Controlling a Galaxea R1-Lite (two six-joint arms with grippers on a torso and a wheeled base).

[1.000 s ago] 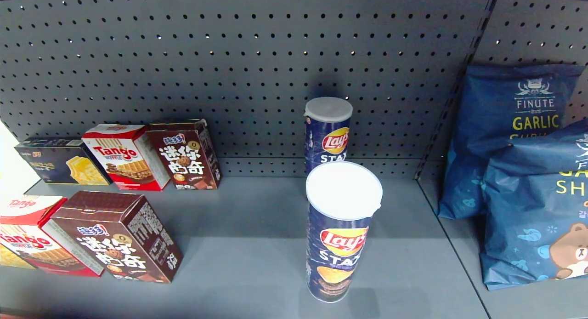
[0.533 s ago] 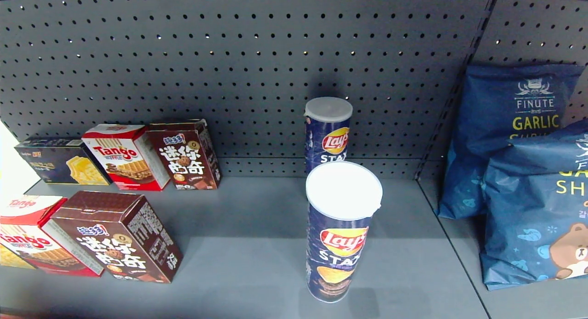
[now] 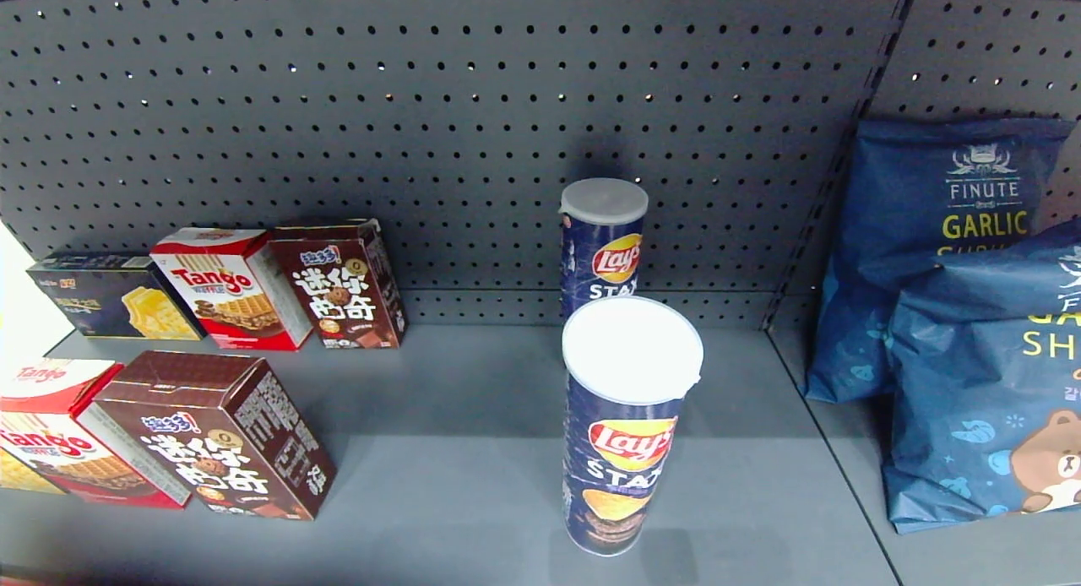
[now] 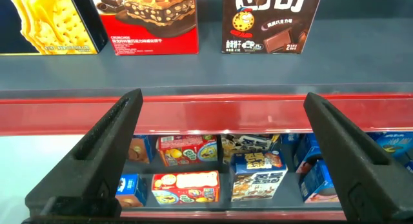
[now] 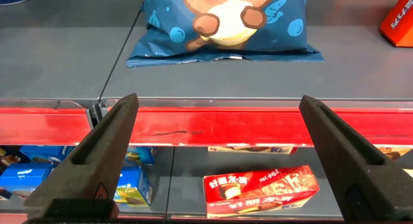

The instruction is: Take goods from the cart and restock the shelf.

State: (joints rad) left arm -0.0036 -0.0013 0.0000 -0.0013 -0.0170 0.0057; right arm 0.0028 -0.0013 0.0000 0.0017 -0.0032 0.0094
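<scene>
Two dark blue chip cans stand upright on the grey shelf [image 3: 473, 485]: one near the front [image 3: 625, 425] and one behind it against the pegboard [image 3: 601, 244]. Snack boxes [image 3: 211, 434] sit at the shelf's left, with a back row [image 3: 338, 284] by the pegboard. Blue snack bags [image 3: 980, 349] lean at the right. My left gripper [image 4: 219, 166] is open and holds nothing, in front of the red shelf edge [image 4: 213, 114] below the boxes [image 4: 155, 20]. My right gripper [image 5: 213, 159] is open and holds nothing, in front of the red edge [image 5: 213, 124] below a blue bag [image 5: 219, 24].
A lower shelf beneath the red edge holds more snack boxes [image 4: 187, 185] and a red box [image 5: 258, 188]. A divider [image 3: 836, 468] separates the cans' bay from the bags. Bare shelf lies between the boxes and the cans.
</scene>
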